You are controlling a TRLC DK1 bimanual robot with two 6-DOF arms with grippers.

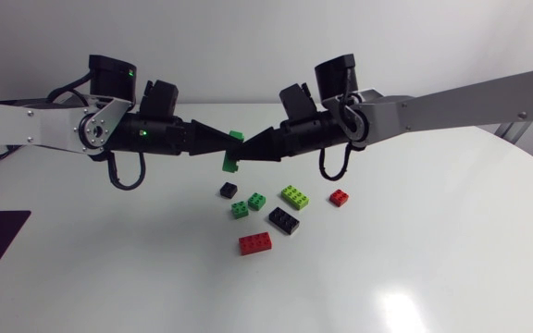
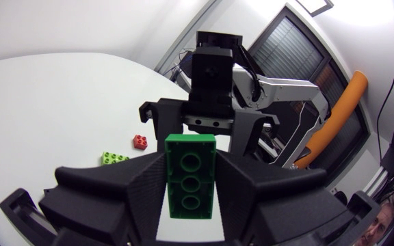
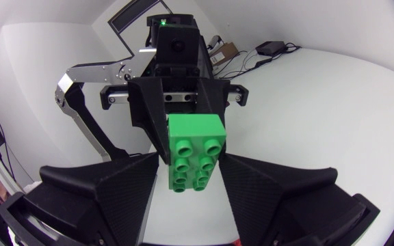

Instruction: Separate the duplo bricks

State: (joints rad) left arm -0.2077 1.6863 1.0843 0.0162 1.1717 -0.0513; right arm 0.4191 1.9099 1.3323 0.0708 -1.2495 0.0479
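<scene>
**A:** Where is the green brick?

**B:** One green brick is up off the table (image 1: pixel 433 268), between the two sets of fingertips. The left gripper (image 1: pixel 232 141) comes at it from one side and the right gripper (image 1: pixel 248 152) from the other, and the tips nearly meet.

**A:** Are the left fingers clenched on it?

**B:** Yes. In the left wrist view the green brick sits lengthwise between the left gripper's (image 2: pixel 190 164) fingers (image 2: pixel 139 184), hollow underside up. A finger presses on each long side. The far end sticks out ahead of the tips, into the right gripper (image 2: pixel 209 133).

**A:** And the right fingers?

**B:** Not yet grasping. In the right wrist view the green brick lies stud side up between the right gripper's (image 3: pixel 194 167) fingers (image 3: pixel 118 184), not gripped on both flanks. The left gripper (image 3: pixel 176 102) holds the end ahead of them.

**A:** Is there a seam in the brick?

**B:** I cannot make one out. From above, one green part shows at the left tips and another hangs lower, under the right tips.

**A:** What lies under the fingers?

**B:** Loose bricks on the table, well apart from both grippers. There is a small black brick (image 1: pixel 227 190), two green ones (image 1: pixel 256 200) (image 1: pixel 239 210), a lime brick (image 1: pixel 294 196), a small red brick (image 1: pixel 339 197), a longer black brick (image 1: pixel 284 220) and a red brick (image 1: pixel 254 243). None touches a finger.
</scene>
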